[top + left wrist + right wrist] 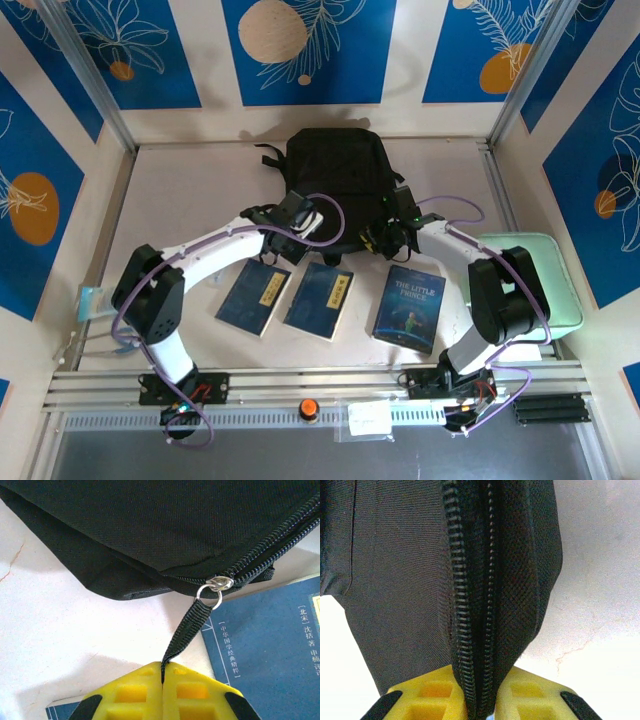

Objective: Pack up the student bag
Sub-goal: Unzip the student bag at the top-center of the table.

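**A:** Where does the student bag (pixel 330 165) lie, and how many are there?

**B:** There is one. It is black and lies flat on the table (pixel 190 190), far from the arm bases.

**A:** What grips it?

**B:** There are two grippers, both at the bag's near edge. The left gripper (pixel 162 672) has its yellow fingers pressed together on one black pull strap (pixel 187 632). The strap hangs from one metal ring (pixel 209 594) on the bag's slider. The right gripper (pixel 480 680) is part open around the bag's edge, with one zipper (pixel 470 605) running between its fingers.

**A:** What about the books?

**B:** There are three, in a row just nearer the arms than the bag. Two have dark blue covers with yellow title strips: the left blue book (pixel 254 297) and the middle blue book (pixel 320 299). The third book (pixel 409 307), on the right, reads "THE LITTLE PRINCE".

**A:** Is any other writing legible?

**B:** The left wrist view shows a blue cover (pixel 270 650) just beside the bag's corner. It is printed "中华国学经典精粹" and "[北宋] 沈括 著". Which of the two blue books it is cannot be told.

**A:** Is there anything farther out?

**B:** One mint-green case (pixel 540 285) lies to the bag's right and nearer the arms. One orange button (pixel 309 408) sits on the rail, well apart from the bag.
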You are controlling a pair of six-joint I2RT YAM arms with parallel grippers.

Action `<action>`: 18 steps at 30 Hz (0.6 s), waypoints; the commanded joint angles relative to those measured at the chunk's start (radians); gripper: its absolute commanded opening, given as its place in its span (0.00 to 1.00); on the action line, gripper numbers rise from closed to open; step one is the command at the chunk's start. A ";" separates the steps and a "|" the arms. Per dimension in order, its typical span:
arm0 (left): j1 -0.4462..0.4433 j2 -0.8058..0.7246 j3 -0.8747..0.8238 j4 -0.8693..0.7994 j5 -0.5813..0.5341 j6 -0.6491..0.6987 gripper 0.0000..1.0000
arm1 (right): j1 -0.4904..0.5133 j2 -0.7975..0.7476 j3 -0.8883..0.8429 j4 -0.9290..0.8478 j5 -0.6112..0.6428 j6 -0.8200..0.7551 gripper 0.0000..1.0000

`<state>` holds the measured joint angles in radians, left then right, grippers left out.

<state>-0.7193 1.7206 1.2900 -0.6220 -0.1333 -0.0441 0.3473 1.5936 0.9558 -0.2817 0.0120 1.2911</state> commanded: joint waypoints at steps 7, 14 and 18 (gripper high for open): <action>0.050 0.062 0.026 -0.059 -0.057 -0.009 0.00 | -0.003 -0.015 0.009 -0.030 0.026 -0.023 0.14; 0.076 0.097 0.061 -0.071 -0.054 -0.014 0.00 | -0.007 -0.018 -0.008 -0.018 0.029 -0.029 0.13; 0.077 0.084 0.095 -0.062 -0.012 -0.001 0.00 | -0.007 -0.017 -0.013 -0.012 0.026 -0.029 0.14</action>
<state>-0.6693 1.8030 1.3472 -0.6258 -0.1360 -0.0471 0.3477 1.5936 0.9558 -0.2768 0.0044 1.2827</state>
